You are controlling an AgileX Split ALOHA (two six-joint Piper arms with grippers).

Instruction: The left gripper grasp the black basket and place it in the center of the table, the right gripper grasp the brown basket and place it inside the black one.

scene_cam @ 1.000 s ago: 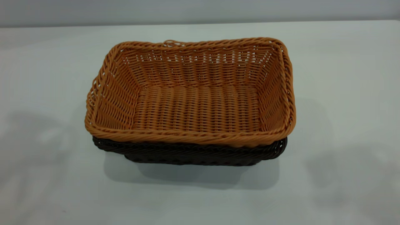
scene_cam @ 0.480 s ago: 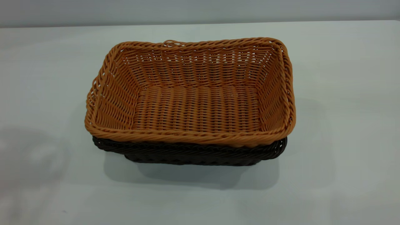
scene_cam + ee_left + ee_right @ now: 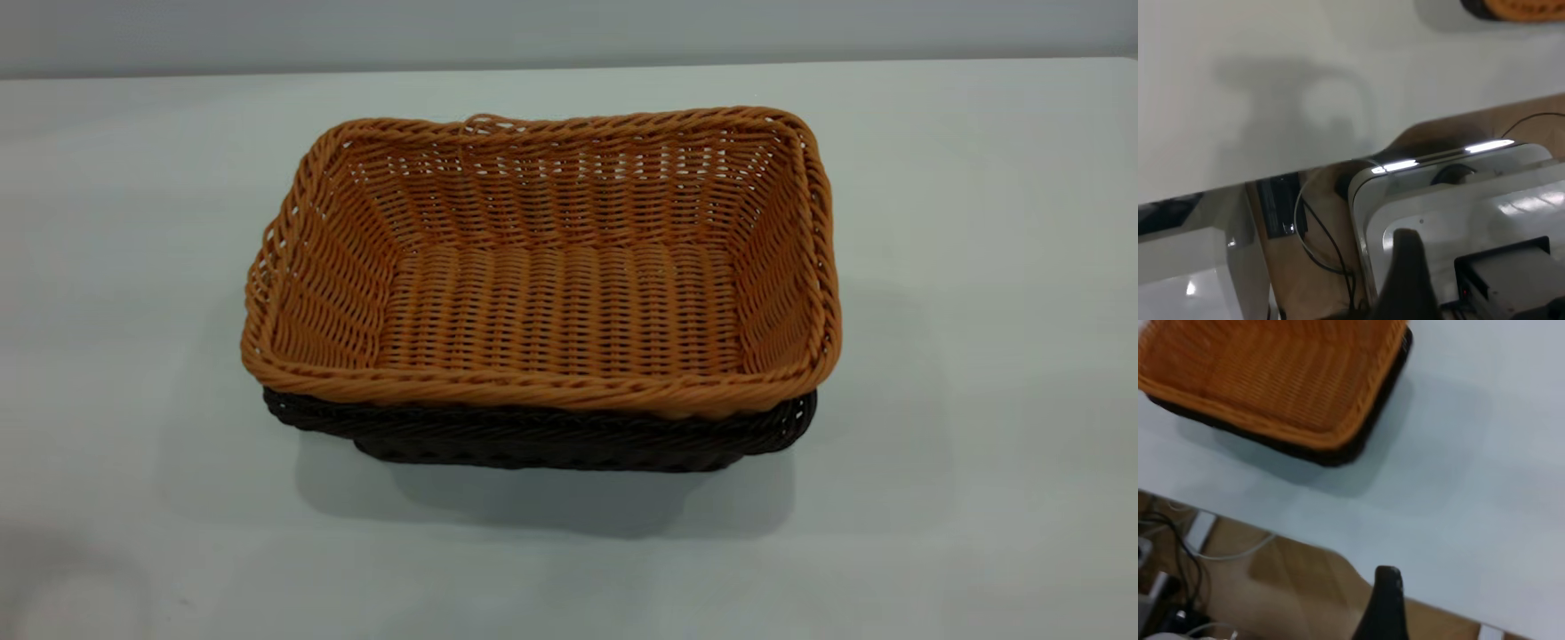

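Observation:
The brown basket [image 3: 551, 302] sits nested inside the black basket [image 3: 551, 440] in the middle of the table [image 3: 978, 178]. Only the black basket's rim and front wall show under it. Neither gripper is in the exterior view. My left gripper [image 3: 1478, 280] hangs beyond the table's edge, open and empty, far from the baskets, which show as a sliver [image 3: 1531, 8]. My right gripper [image 3: 1458, 613] is also off the table's edge, open and empty, with one finger [image 3: 1385, 600] in sight. The stacked baskets [image 3: 1271, 380] lie well away from it.
Below the table edge the left wrist view shows a white equipment casing [image 3: 1458, 200], a grey box [image 3: 1511, 273] and cables [image 3: 1318, 247] over a wooden floor. The right wrist view shows cables [image 3: 1178, 540] on the floor.
The arms' shadows on the table have drawn back toward the near edge and mostly gone. The two baskets have not moved.

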